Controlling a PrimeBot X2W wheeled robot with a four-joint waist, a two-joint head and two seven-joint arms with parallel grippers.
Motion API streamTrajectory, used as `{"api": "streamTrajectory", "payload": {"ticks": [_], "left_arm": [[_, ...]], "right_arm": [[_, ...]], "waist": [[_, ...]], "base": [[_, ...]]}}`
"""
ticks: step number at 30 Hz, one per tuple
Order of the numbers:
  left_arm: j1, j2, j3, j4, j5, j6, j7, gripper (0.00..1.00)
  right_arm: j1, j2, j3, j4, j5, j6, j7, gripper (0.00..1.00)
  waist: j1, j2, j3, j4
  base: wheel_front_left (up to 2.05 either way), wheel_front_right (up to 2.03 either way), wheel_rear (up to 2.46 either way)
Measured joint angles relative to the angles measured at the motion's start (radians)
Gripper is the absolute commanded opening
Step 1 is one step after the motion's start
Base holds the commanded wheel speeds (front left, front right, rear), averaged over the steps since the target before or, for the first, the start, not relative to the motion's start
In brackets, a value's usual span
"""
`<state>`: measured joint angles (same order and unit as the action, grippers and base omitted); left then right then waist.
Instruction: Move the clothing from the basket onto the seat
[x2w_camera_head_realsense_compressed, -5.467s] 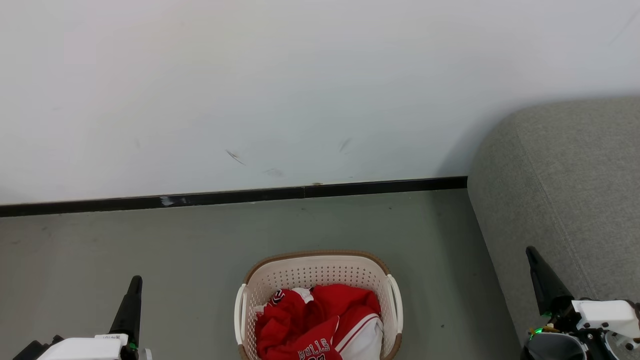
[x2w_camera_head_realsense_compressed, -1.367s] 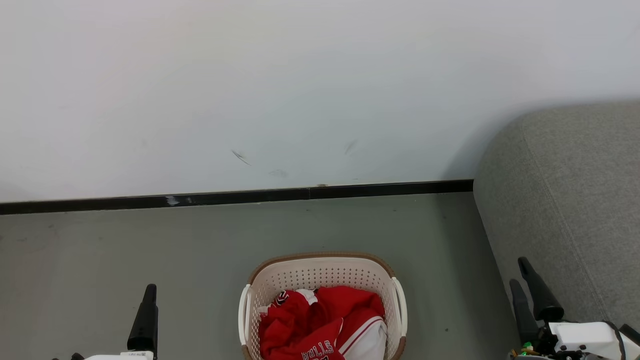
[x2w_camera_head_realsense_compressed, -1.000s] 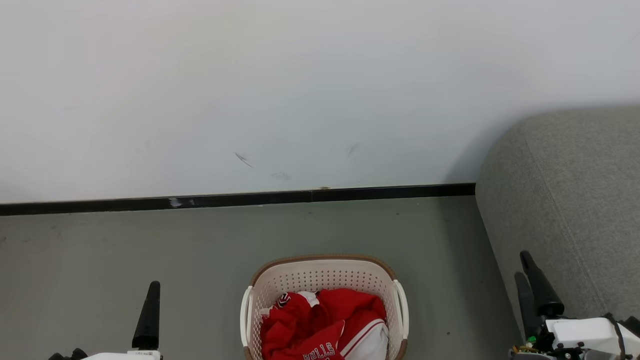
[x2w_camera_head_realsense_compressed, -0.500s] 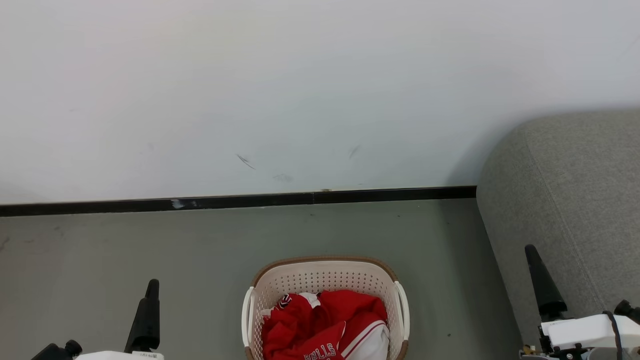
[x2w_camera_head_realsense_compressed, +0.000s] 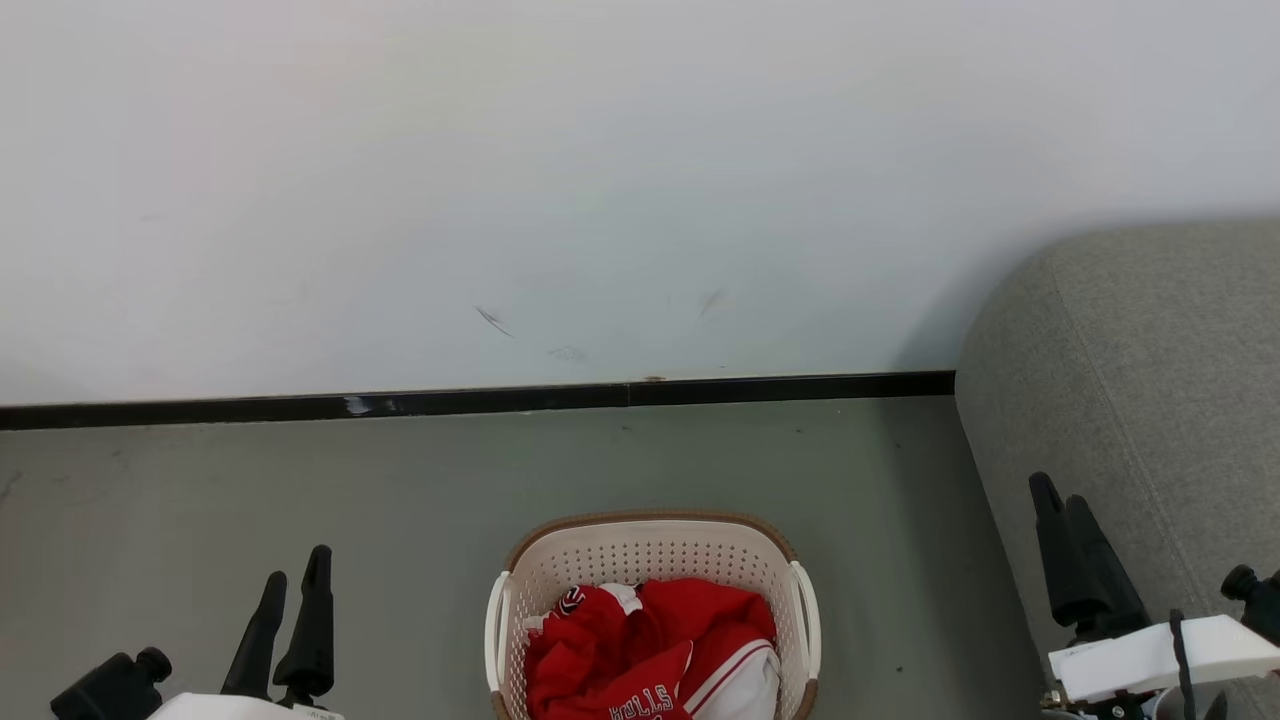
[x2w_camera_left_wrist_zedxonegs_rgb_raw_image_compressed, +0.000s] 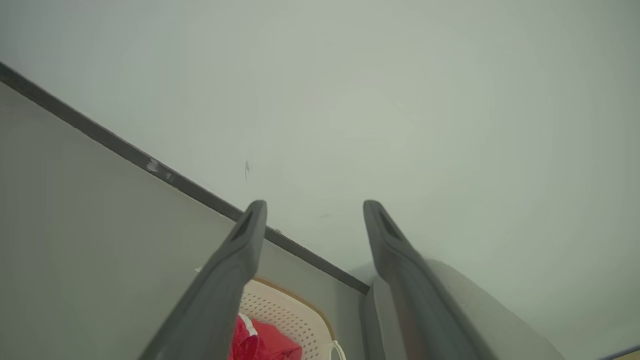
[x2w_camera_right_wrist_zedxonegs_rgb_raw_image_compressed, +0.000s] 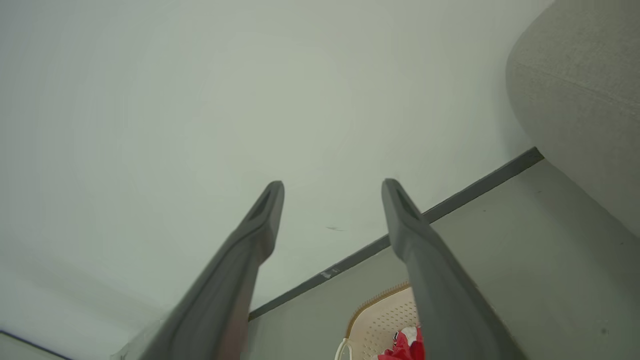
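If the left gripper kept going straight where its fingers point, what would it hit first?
Likely the white wall, just above the dark skirting strip; the left gripper has nothing else ahead, though depth is hard to judge.

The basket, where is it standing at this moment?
In the head view the basket stands on the floor at the bottom centre, between the left gripper and the right gripper, with the seat to its right.

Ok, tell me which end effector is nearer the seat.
Right. The right end effector shows against the seat's edge in the head view; the left end effector is on the far side of the basket from the seat.
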<state>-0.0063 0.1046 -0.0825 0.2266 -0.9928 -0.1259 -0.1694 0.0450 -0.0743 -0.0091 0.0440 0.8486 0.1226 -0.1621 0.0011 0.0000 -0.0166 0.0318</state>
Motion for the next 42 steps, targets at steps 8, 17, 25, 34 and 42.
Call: {"api": "streamTrajectory", "payload": {"ticks": [8, 17, 25, 34, 42], "left_arm": [[0.0, 0.007, -0.01, -0.022, 0.183, 0.0, -0.026, 1.0], [0.0, 0.033, -0.015, -0.03, 0.411, 0.011, -0.058, 1.0], [0.017, 0.037, -0.014, -0.042, 0.576, 0.028, -0.08, 1.0], [0.03, 0.018, -0.004, -0.035, 0.63, 0.028, -0.08, 1.0], [0.04, 0.004, 0.02, -0.017, 0.656, 0.028, -0.08, 1.0]], "right_arm": [[0.017, -0.024, 0.01, -0.02, -0.222, 0.0, -0.033, 1.0], [0.032, -0.034, 0.027, -0.035, -0.454, 0.001, -0.06, 1.0], [0.04, -0.033, 0.031, -0.035, -0.617, 0.001, -0.086, 1.0], [0.056, -0.017, 0.019, -0.007, -0.659, 0.001, -0.086, 1.0], [0.074, -0.002, -0.008, 0.036, -0.668, 0.001, -0.086, 1.0]], "waist": [[-0.0003, 0.0, 0.001, 0.0], [-0.0005, 0.0, 0.002, -0.001], [-0.0005, 0.0, 0.001, -0.001], [-0.0006, 0.0, -0.001, -0.001], [-0.0006, 0.0, -0.002, -0.001]], "base": [[0.0, 0.0, 0.0], [0.0, 0.0, 0.0], [0.0, 0.0, 0.0], [0.0, 0.0, 0.0], [0.0, 0.0, 0.0]]}}
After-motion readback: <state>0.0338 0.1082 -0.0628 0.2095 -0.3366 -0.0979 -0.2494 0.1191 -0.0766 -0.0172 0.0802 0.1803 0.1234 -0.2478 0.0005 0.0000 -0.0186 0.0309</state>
